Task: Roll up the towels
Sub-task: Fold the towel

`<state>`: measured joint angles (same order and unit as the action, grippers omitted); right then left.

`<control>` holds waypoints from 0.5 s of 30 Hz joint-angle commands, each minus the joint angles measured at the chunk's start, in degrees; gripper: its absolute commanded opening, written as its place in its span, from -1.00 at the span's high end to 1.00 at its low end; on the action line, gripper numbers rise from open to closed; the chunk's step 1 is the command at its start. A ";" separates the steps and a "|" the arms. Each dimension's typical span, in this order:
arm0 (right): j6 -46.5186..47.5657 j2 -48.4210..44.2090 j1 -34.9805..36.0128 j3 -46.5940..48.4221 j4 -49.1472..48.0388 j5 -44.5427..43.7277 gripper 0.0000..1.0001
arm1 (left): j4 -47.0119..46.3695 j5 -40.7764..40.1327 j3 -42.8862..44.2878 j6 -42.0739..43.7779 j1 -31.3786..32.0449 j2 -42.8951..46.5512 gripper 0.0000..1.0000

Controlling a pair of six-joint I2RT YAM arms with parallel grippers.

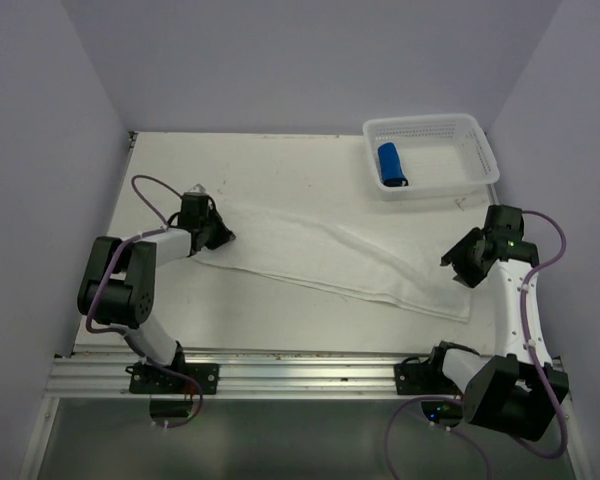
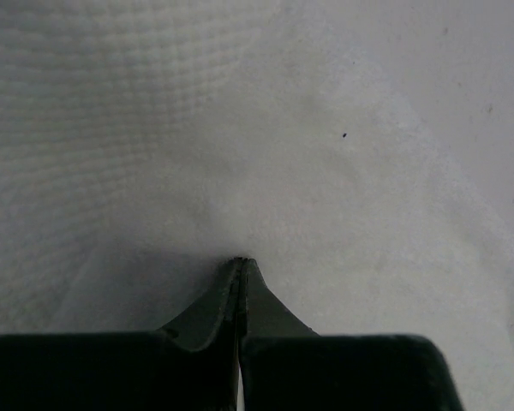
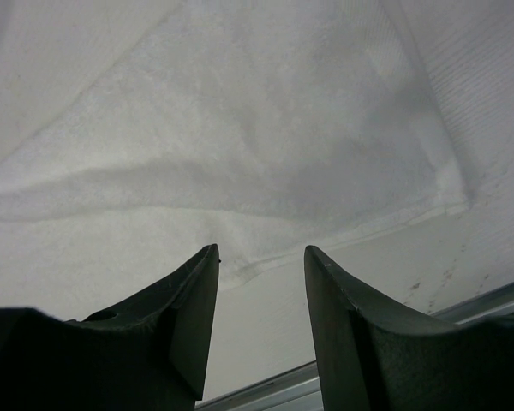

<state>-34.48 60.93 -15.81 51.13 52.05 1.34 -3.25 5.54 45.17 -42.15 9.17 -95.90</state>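
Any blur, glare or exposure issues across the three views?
Top external: sharp, even light, but white towel barely contrasts with the table. Left wrist: weave crisp top left, jaws near black. Right wrist: towel soft, jaws silhouetted; no glare anywhere.

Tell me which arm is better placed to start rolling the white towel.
Left. The left gripper is shut on the left end of the white towel, so it could likely begin the roll. The right gripper is open, hovering near the other end, holding nothing.
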 commanded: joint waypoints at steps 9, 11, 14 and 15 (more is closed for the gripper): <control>1.52 0.77 -0.18 0.99 -2.48 3.84 0.01 | 2.19 0.79 5.37 -4.87 -13.82 -4.12 1.00; 1.61 0.86 -0.18 0.81 -2.83 4.28 0.01 | 2.54 0.88 5.81 -4.96 -16.71 -4.12 1.00; 2.05 1.30 -0.18 0.28 -3.10 5.07 0.00 | 2.98 0.79 7.56 -5.13 -19.53 -4.56 1.00; 2.22 1.30 -0.18 0.19 -3.10 5.25 -0.01 | 3.16 0.79 8.26 -5.13 -20.06 -4.91 1.00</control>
<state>-33.91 61.84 -15.81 51.11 50.39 4.29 -0.78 7.20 50.11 -46.54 -8.62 -99.72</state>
